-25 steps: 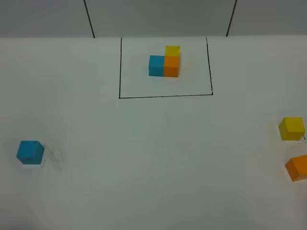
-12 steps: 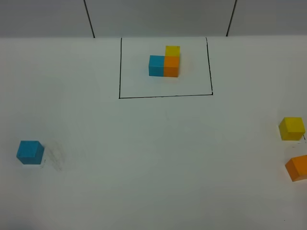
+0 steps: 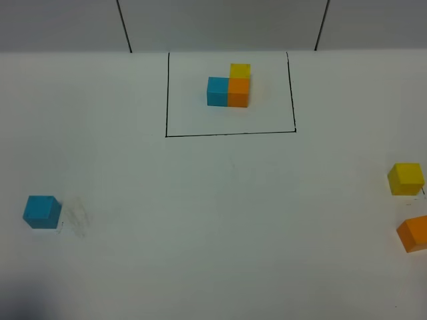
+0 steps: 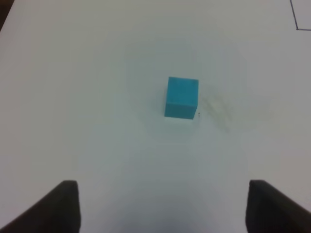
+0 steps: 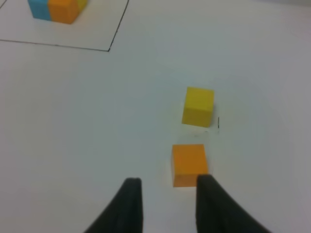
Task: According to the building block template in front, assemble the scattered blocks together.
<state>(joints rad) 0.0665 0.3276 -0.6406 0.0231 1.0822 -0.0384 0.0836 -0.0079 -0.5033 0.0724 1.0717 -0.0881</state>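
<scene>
template (image 3: 229, 87): blue, orange, yellow
frame (image 3: 230, 134): black line
left cube (image 3: 42, 211): blue
far right cube (image 3: 406, 179): yellow
near right cube (image 3: 413, 233): orange
table (image 3: 200, 220): white
fingers (image 4: 65, 206): black

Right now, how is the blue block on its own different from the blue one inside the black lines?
The lone blue block touches nothing; the template's blue block is joined to an orange cube. The lone blue block has no frame; the template's blue block sits inside a black rectangle. The lone one lies front left, the template's far back. Both are sky-blue cubes.
</scene>
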